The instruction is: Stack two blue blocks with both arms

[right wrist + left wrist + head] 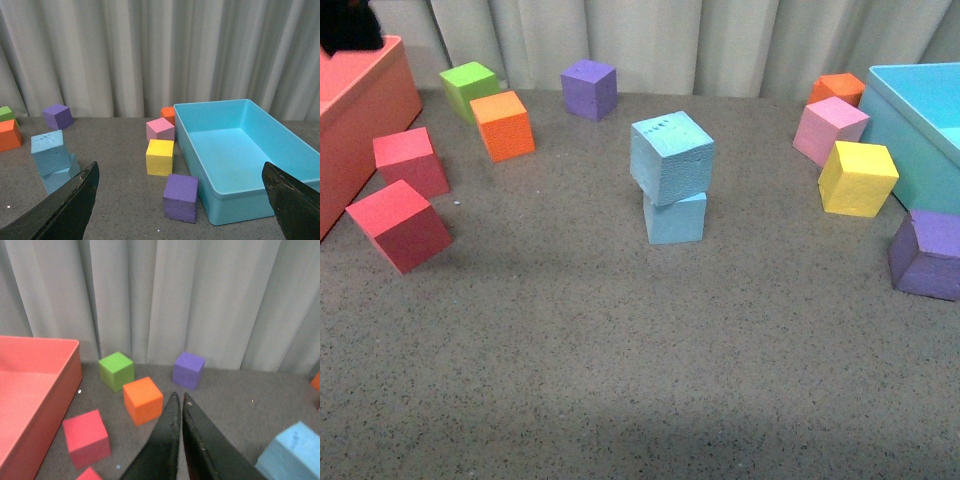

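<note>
Left gripper pinched closed on nothing, back near the orange cube. Centre: the blue blocks sit stacked, top one skewed; light, squashy foam, best held by opposite flat sides. Right gripper spread wide, empty.

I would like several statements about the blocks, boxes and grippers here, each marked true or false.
1. One blue block sits on the other blue block. True.
2. The top block sits square on the lower one. False: it is turned and overhangs.
3. The left gripper is wide open. False: its fingertips are nearly touching, with nothing between them.
4. The right gripper is open and holds nothing. True.
5. The yellow block lies inside the turquoise box. False: it stands on the table beside the box.
</note>
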Controlling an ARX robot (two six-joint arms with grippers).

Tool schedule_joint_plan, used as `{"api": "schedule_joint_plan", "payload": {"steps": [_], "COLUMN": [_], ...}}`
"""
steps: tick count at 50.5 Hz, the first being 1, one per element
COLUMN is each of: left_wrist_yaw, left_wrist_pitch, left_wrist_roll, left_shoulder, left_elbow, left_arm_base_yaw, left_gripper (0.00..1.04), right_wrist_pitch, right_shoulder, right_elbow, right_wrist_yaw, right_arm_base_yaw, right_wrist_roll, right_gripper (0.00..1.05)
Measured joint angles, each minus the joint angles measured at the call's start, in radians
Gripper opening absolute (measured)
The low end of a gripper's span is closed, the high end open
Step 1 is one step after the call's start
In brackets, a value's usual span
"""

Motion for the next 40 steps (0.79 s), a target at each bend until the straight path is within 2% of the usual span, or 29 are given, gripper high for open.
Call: {"api": "schedule_joint_plan", "payload": {"steps": [1, 5, 15, 40], "left_wrist_yaw": [0.014, 0.054, 0.121, 0.218], "left_wrist_pitch": [0.001, 0.062, 0.035, -0.187], "left_wrist_roll": [0.0, 0.006, 0.012, 0.014], "left_shoulder": [-0.019, -0.053, -0.219, -0.593], "left_elbow": [-0.033, -0.129, -0.266, -0.425], "left_arm_base_yaw": [0.011, 0.044, 0.118, 0.219], "left_gripper": [0.03, 0.04, 0.04, 0.04], "right_wrist_pitch": [0.0, 0.0, 0.0, 0.0], "right_shoulder": [0.0, 0.0, 0.0, 0.0], "right_elbow": [0.0, 0.0, 0.0, 0.0], "right_wrist_yaw": [0.0, 0.002, 0.001, 0.0], "right_arm_base_yaw": [0.0, 0.0, 0.0, 0.0], "right_wrist_roll": [0.0, 0.0, 0.0, 0.0], "right_gripper": [0.95, 0.95, 0.95, 0.95]}}
